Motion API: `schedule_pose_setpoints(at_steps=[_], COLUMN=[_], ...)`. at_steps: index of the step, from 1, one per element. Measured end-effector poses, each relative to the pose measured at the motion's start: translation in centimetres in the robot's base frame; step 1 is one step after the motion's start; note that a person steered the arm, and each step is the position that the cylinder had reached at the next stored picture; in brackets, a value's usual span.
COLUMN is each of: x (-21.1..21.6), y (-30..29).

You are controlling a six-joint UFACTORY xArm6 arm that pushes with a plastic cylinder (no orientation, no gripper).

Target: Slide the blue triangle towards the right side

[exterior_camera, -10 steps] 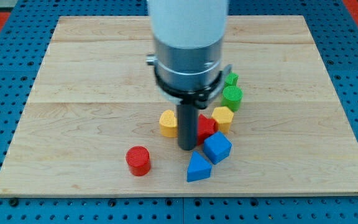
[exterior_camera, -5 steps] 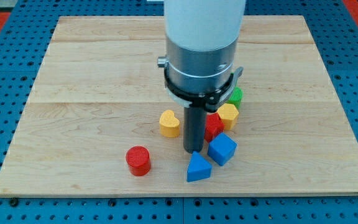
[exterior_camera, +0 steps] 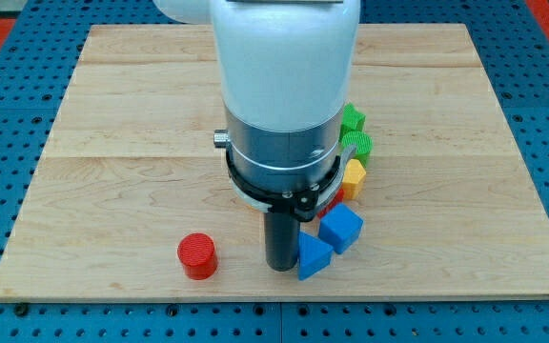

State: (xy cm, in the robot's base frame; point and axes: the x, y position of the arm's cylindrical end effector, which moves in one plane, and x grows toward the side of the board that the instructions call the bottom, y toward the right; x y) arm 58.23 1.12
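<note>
Starting at the view's left, the red cylinder [exterior_camera: 197,256] stands alone near the bench's [exterior_camera: 112,143] bottom edge, well apart from everything else and out of your way. Next comes my tip [exterior_camera: 281,267], planted just left of the blue triangle [exterior_camera: 313,256] and touching it or very nearly so. There is no pincer on this arm, only the rod, so nothing is held.

By my judgement the push is set up but barely begun: the triangle sits at the bottom middle, with most of the rightward run left to do. Just up and right of it the blue cube [exterior_camera: 340,229] sits close, and above that the yellow block [exterior_camera: 353,178] and two green blocks [exterior_camera: 355,133], partly hidden by the arm.

Further right the wood lies open to the edge. Keep low; the bottom edge is near.
</note>
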Motion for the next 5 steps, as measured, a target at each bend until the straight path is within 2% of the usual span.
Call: schedule_pose_setpoints(at_steps=[1, 2, 3, 5], x=[0.0, 1.2, 3.6, -3.8], y=[4.3, 1.0, 4.6, 6.2])
